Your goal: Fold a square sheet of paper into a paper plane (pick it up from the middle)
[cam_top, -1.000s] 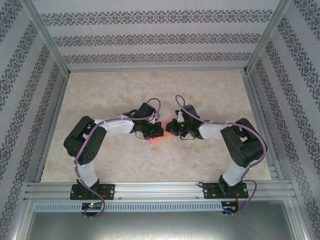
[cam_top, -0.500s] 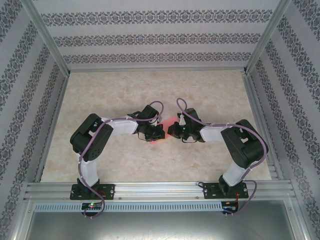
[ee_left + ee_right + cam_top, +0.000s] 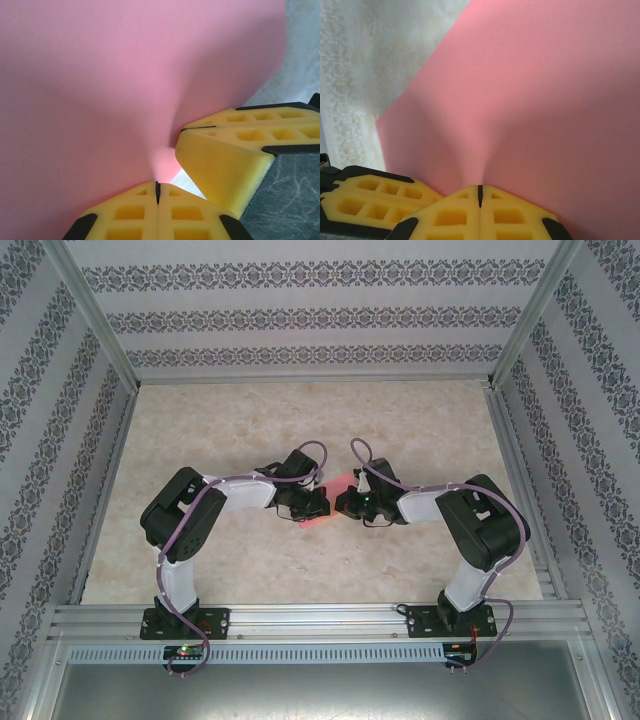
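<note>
From the top camera, most of the square sheet of paper (image 3: 318,524) is hidden under the 2 black wrists where they meet mid-tabletop (image 3: 250,420). We only get a pink sliver on the near side and a larger bit poking out behind. We can't tell from up there whether it's lifted or lying flat.

The wrist cams are way clearer. The left arm's fingers (image 3: 127,215) are squeezed fully together, with just a thin dark seam between the yellow pads. The paper puckers right into that seam, so it's pinched. Same deal with the right arm's fingers (image 3: 450,217): pads pressed tight, sheet gathered into a soft dent above them. Each cam also catches the other arm's yellow waffle-grid pad just beside its own.

The paper looks smooth, matte and unmarked. Most of its outline runs off the frame, though 1 corner shows in the right wrist view. The tabletop is pale and marbled.
</note>
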### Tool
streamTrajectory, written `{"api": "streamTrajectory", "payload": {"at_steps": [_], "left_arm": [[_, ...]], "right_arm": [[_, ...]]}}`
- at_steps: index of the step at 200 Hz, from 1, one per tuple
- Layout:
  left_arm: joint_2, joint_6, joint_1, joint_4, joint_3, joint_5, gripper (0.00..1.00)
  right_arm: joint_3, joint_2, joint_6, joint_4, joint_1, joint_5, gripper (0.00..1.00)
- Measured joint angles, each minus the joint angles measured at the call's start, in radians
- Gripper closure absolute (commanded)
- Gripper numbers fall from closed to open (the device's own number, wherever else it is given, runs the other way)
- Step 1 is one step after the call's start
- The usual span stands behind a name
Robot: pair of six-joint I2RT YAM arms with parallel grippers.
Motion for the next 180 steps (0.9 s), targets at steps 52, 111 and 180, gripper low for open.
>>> {"api": "streamTrajectory", "payload": {"at_steps": [52, 111, 180], "left_arm": [[0.002, 0.0, 0.0, -0.011, -0.005, -0.007, 1.0], [0.002, 0.001, 0.002, -0.013, -0.005, -0.01, 1.0], [-0.011, 0.03, 0.025, -0.023, -0.022, 0.001, 1.0]], "right_arm": [[0.0, 0.002, -0.007, -0.001, -0.027, -0.015, 1.0], [-0.01, 0.002, -0.035, -0.006, -0.145, -0.036, 1.0], [-0.086, -0.077, -0.036, 0.007, -0.282, 0.007, 1.0]]}}
